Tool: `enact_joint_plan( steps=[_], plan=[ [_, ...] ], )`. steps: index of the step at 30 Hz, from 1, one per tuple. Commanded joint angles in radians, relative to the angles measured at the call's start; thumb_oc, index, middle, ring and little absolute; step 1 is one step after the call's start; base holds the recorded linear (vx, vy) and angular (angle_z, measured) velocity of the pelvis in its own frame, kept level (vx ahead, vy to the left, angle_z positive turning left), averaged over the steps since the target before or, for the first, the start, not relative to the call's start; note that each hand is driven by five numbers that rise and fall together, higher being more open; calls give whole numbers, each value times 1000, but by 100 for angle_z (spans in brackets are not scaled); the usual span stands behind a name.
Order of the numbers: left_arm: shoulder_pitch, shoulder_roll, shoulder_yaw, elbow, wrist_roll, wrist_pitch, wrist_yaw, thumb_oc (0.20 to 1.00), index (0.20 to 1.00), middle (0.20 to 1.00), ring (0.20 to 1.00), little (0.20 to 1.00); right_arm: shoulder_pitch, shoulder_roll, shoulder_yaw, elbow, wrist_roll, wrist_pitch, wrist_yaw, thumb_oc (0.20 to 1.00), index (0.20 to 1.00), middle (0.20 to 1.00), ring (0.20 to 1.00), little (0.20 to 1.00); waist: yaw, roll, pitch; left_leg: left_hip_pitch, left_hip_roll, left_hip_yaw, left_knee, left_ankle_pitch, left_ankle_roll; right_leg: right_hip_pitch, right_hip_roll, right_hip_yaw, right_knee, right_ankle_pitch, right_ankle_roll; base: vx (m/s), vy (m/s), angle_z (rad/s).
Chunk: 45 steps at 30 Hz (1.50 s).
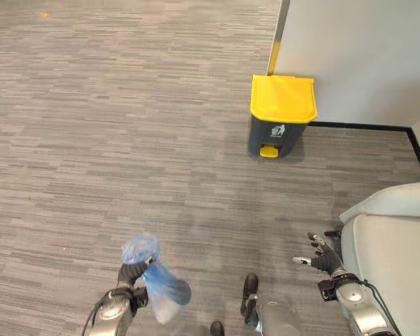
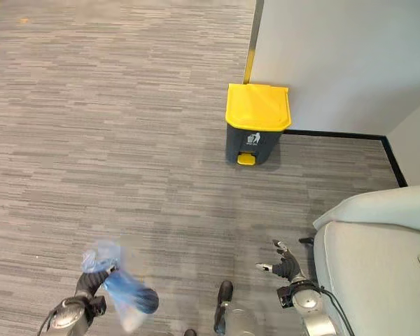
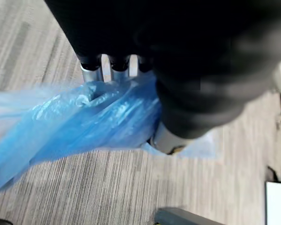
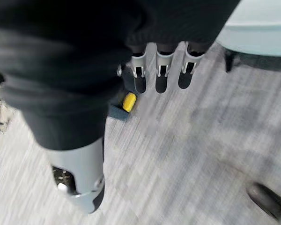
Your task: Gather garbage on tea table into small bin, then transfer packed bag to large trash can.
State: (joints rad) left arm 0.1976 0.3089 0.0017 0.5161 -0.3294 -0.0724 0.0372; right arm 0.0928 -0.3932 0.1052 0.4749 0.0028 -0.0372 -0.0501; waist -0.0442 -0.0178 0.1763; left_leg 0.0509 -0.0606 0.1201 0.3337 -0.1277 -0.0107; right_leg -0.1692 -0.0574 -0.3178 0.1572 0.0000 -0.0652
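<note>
Left robot hand [image 1: 131,271] is curled round the gathered neck of a blue garbage bag [image 1: 162,281], which hangs just beside and below it over the grey floor [image 1: 126,140]. Its wrist view shows the fingers [image 3: 92,72] buried in the crumpled plastic. Right robot hand [image 1: 322,257] is spread and empty beside a pale sofa [image 1: 395,252]. Well ahead of both stands the yellow-lidded trash can [image 1: 280,115], lid closed.

The blue plastic bag [image 1: 157,276] is crumpled and hangs above the grey floor [image 1: 91,140], gripped by the left hand [image 1: 129,273]. The dark trash can [image 1: 281,117] with closed yellow lid stands upright against the wall, well apart.
</note>
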Motion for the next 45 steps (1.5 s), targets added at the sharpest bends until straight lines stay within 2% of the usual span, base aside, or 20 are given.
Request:
enact_joint_plan(
  steps=[1, 3, 4, 5, 7, 8, 9, 12, 14, 15, 20, 26, 28, 30, 34, 38, 40, 41, 42, 45],
  plan=[
    [-65, 65, 18, -72, 18, -45, -13, 200, 200, 200, 200, 200, -7, -22, -7, -33, 25, -30, -9, 1000, 1000, 1000, 1000, 1000, -29, -18, 1, -13, 179, -1, 44, 95, -102, 10, -40, 30, -31, -44, 131, 111, -101, -20],
    [-69, 62, 17, -71, 9, -44, -11, 200, 200, 200, 200, 200, -7, -28, -11, -24, 28, -27, -15, 1000, 1000, 1000, 1000, 1000, -25, -25, 8, -54, 189, 20, 95, 85, -85, 33, -37, 35, -42, -66, 118, 198, -113, -13],
    [-72, 60, 13, -67, 9, -45, -9, 200, 200, 200, 200, 200, -22, -33, -10, -23, 38, -27, -17, 1000, 1000, 1000, 1000, 1000, -9, -30, 18, -109, 134, -3, 59, 31, -60, 56, -31, 59, -57, -76, 121, 172, -48, -11],
    [-72, 61, 14, -67, 9, -45, -9, 200, 200, 200, 200, 200, -22, -32, -10, -23, 38, -27, -17, 1000, 1000, 1000, 1000, 1000, -10, -33, 16, -112, 130, -4, 56, 36, -59, 53, -35, 59, -59, -74, 122, 173, -16, -20],
    [-73, 58, 9, -67, 13, -47, -9, 200, 200, 200, 200, 200, -32, -37, -13, -16, 40, -30, -21, 1000, 1000, 1000, 1000, 1000, 2, -43, 21, -176, 91, -15, 15, -27, -41, 72, -42, 78, -80, -82, 133, 130, 2, -40],
    [-74, 58, 6, -67, 13, -48, -10, 200, 200, 200, 200, 200, -35, -38, -14, -13, 42, -31, -25, 1000, 1000, 1000, 1000, 1000, 11, -45, 26, -221, 76, -21, -5, -23, -39, 84, -43, 84, -87, -85, 134, 149, 7, -32],
    [-75, 61, 6, -69, 11, -50, -9, 200, 200, 200, 200, 200, -38, -38, -14, -8, 44, -32, -28, 1000, 1000, 1000, 1000, 1000, 19, -47, 33, -254, 67, -25, -34, -3, -41, 97, -37, 91, -94, -89, 136, 156, 15, -12],
    [-84, 72, -2, -76, 12, -52, -7, 200, 200, 200, 200, 200, -41, -25, -14, 10, 62, -31, -44, 1000, 1000, 1000, 1000, 1000, 55, -37, 49, -373, 81, 11, -140, 154, -66, 168, -2, 108, -109, -118, 133, 242, 45, -8],
    [-74, 75, -1, -77, 20, -48, -14, 200, 200, 200, 200, 200, -40, -18, -12, 19, 59, -29, -34, 1000, 1000, 1000, 1000, 1000, 65, -33, 42, -328, 86, 24, -186, 136, -61, 183, 5, 123, -99, -136, 138, 315, 133, -46],
    [-64, 74, 2, -82, 26, -49, -13, 200, 200, 200, 200, 200, -35, -10, -7, 15, 47, -30, -33, 1000, 1000, 1000, 1000, 1000, 65, -40, 35, -325, 69, 2, -161, 125, -44, 207, -6, 132, -88, -146, 148, 503, 279, -66],
    [-71, 97, 16, -77, 29, -46, -5, 200, 200, 200, 200, 200, -62, 14, 8, 12, 22, -19, -19, 1000, 1000, 1000, 1000, 1000, 68, -59, 26, -273, 43, 29, -142, 52, 16, 158, -54, 195, 56, -150, 182, 266, 185, -58],
    [-76, 107, 28, -84, 26, -47, 7, 200, 200, 200, 200, 200, -72, 26, 18, 2, 21, -21, -10, 1000, 1000, 1000, 1000, 1000, 66, -51, 34, -222, 14, 36, -143, 4, 60, 84, -83, 209, 213, -74, 211, 137, 98, -10],
    [-80, 101, 26, -90, 20, -47, 10, 200, 200, 200, 200, 200, -77, 24, 26, -1, 18, -18, -5, 1000, 1000, 1000, 1000, 1000, 64, -40, 37, -194, 15, 31, -166, 1, 63, 32, -82, 198, 217, -57, 195, 157, 65, -17],
    [-83, 97, 17, -88, 8, -53, 10, 200, 200, 200, 200, 200, -88, 12, 30, -10, 20, -17, -5, 1000, 1000, 1000, 1000, 1000, 51, -23, 53, -154, 17, 25, -192, -7, 60, -31, -90, 165, 167, -45, 190, 268, 6, -30],
    [-95, 85, 7, -73, 4, -56, 11, 200, 200, 200, 200, 200, -88, 3, 32, -28, 21, -18, -6, 1000, 1000, 1000, 1000, 1000, 20, -20, 74, -65, 13, -1, -233, -34, 38, -124, -115, 130, -7, 27, 213, 313, -110, -15],
    [-105, 84, -8, -88, 24, -61, 3, 200, 200, 200, 200, 200, -65, 0, 32, -48, 11, -22, 2, 1000, 1000, 1000, 1000, 1000, -11, -29, 80, 11, 14, -50, -244, -76, 10, -136, -112, 166, -59, 65, 234, 355, -219, 51],
    [-101, 78, -14, -98, 29, -60, -5, 200, 200, 200, 200, 200, -57, -5, 28, -46, 9, -27, 1, 1000, 1000, 1000, 1000, 1000, -14, -31, 72, 17, 16, -65, -224, -91, 1, -122, -114, 169, -53, 78, 226, 328, -246, 69],
    [-93, 71, -17, -101, 33, -54, -15, 200, 200, 200, 200, 200, -42, -11, 19, -43, 2, -26, 1, 1000, 1000, 1000, 1000, 1000, -21, -27, 51, 30, 55, -59, -207, -87, -33, -101, -108, 145, -49, 67, 214, 191, -178, 85],
    [-92, 71, -17, -101, 33, -54, -15, 200, 200, 200, 200, 200, -41, -11, 19, -44, 2, -26, 1, 1000, 1000, 1000, 1000, 1000, -22, -26, 50, 29, 56, -60, -207, -88, -34, -101, -107, 143, -50, 67, 213, 274, -269, 81],
    [-98, 65, -28, -99, 35, -51, -17, 200, 200, 200, 200, 200, -38, -22, 24, -42, 11, -32, -1, 1000, 1000, 1000, 1000, 1000, -26, -23, 39, -7, 99, -59, -99, -31, -67, -59, -75, 114, -51, 35, 185, 203, -242, 31]
  ],
)
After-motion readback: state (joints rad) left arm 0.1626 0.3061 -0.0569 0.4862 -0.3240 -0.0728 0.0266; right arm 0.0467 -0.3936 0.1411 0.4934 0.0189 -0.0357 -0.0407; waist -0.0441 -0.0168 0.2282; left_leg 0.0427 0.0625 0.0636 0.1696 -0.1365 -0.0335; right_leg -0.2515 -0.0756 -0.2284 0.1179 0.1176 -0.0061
